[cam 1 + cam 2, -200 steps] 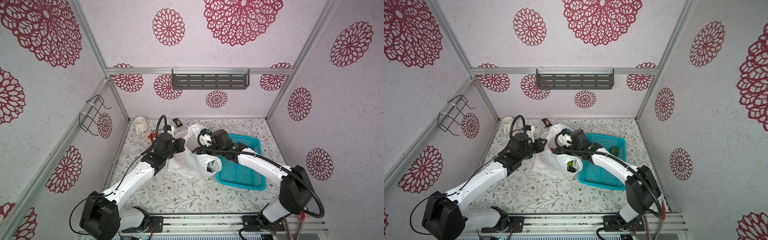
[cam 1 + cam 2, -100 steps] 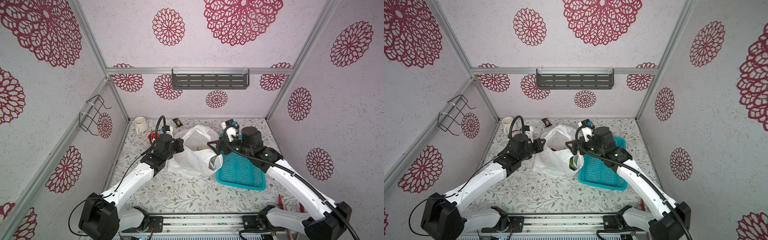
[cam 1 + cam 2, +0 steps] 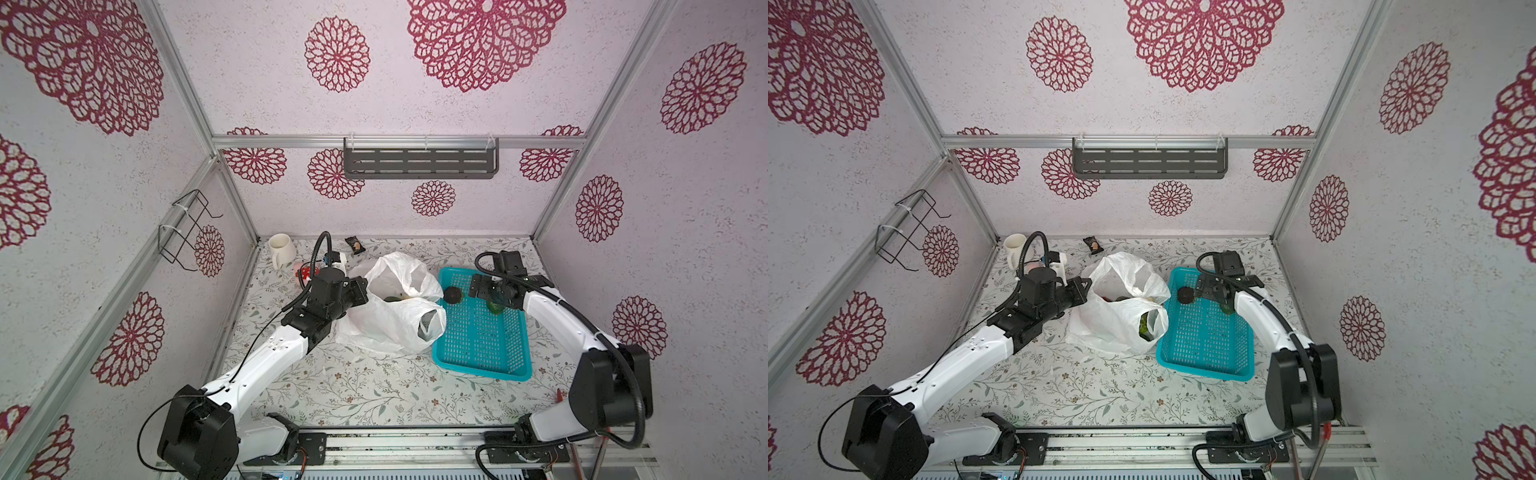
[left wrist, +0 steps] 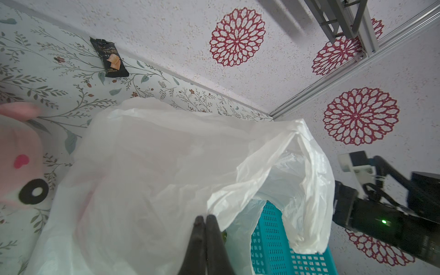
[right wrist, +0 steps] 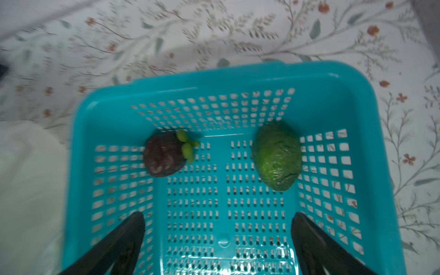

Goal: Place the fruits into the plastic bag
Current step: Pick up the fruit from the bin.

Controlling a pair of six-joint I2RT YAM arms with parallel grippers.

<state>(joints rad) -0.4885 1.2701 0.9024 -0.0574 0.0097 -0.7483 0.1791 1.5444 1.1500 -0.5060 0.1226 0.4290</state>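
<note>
The plastic bag (image 3: 386, 328), mid-way along the bench (image 3: 353, 386) with the left hand (image 4: 205, 217) clenched on its rim, holds some fruits (image 3: 392, 298); a dark fruit (image 5: 164, 154) and a green fruit (image 5: 277, 157) remain in the basket (image 5: 214, 76) on the right, beneath the released right hand (image 5: 217, 216).

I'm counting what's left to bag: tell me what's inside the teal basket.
A round dark purple fruit with green leaves and a lumpy green fruit, both near the basket's far end. The bag drapes over one edge, hiding that strip.
</note>
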